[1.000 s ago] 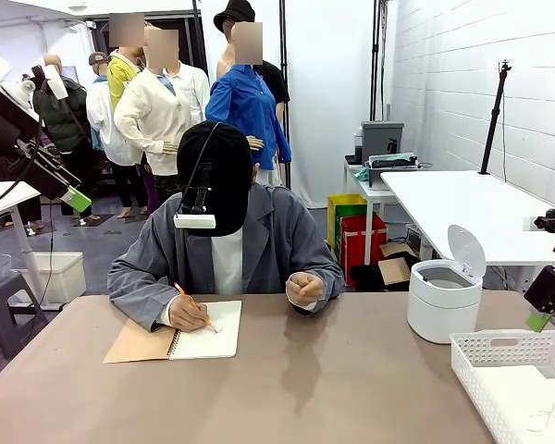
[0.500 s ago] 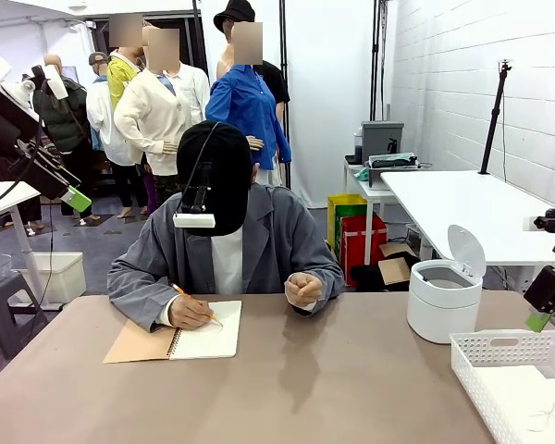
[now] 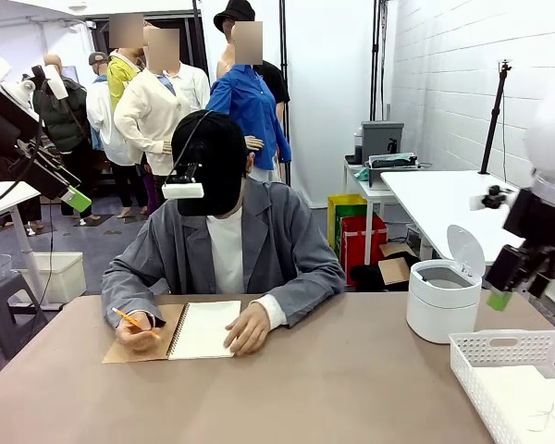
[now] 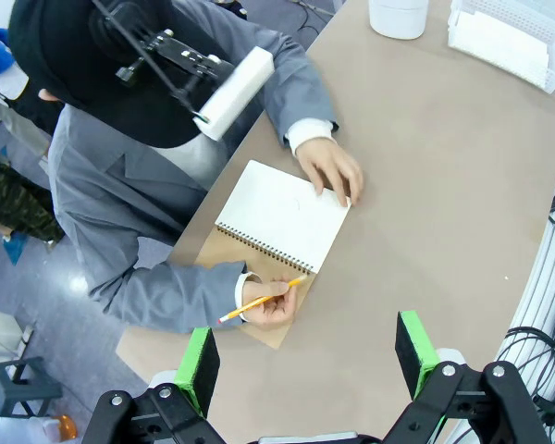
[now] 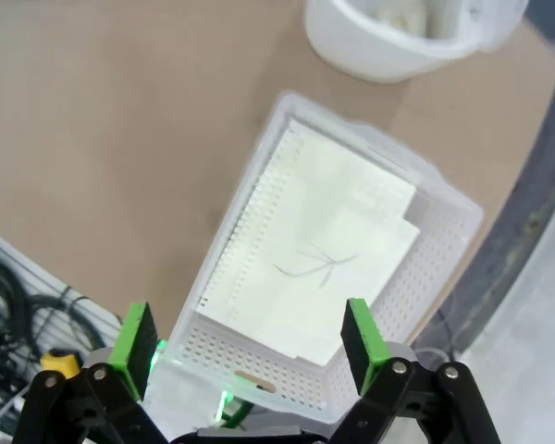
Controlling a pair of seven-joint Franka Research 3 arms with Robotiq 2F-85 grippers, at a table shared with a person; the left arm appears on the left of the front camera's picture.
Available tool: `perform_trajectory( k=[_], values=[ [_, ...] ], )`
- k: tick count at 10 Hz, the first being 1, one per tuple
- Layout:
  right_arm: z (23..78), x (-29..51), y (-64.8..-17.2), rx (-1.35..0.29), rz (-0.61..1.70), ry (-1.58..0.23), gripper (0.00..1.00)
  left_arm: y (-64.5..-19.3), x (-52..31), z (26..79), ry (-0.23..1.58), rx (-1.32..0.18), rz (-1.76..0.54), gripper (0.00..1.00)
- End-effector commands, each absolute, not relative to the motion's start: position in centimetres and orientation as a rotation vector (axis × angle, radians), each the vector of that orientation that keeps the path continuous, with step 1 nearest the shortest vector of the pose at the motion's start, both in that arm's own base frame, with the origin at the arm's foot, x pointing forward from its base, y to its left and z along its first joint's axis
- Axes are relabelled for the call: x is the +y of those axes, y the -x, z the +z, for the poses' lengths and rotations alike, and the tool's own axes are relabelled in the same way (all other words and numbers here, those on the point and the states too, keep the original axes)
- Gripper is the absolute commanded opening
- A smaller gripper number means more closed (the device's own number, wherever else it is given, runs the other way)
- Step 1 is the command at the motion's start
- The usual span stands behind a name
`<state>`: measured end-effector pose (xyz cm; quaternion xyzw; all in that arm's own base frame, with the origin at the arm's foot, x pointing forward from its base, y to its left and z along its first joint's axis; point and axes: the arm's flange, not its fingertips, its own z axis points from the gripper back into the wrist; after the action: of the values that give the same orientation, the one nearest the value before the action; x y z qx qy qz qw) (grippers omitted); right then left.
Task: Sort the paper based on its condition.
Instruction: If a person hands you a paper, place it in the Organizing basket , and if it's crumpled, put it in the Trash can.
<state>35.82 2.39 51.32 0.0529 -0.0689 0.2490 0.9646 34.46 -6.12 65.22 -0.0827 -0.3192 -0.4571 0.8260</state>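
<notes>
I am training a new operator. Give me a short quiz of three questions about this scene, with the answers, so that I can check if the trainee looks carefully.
1. True or false: the lid of the white bin is shut.
2. What lies in the white basket? A) crumpled wads B) smooth sheets C) a cup
3. Fill the gap: the person presses one hand on the notebook page; the other hand holds a ____.

Key: 1 false, the lid stands open. 2 B. 3 pencil.
</notes>
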Motion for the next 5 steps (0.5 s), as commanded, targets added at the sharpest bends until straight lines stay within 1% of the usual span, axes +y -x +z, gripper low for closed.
perform_trajectory(
  k=[1,3,5],
  values=[
    [52.5,5.0,-37.4,-0.146,0.667,-0.055,1.0,-34.4,-6.0,65.2,0.179,-0.678,-0.97,1.0],
    [54.5,9.0,-38.0,-0.181,0.821,-0.038,1.0,-34.4,-6.0,65.2,0.179,-0.678,-0.97,1.0],
    [56.4,12.6,-38.9,-0.217,0.941,-0.082,1.0,-34.4,-6.0,65.2,0.179,-0.678,-0.97,1.0]
  ],
)
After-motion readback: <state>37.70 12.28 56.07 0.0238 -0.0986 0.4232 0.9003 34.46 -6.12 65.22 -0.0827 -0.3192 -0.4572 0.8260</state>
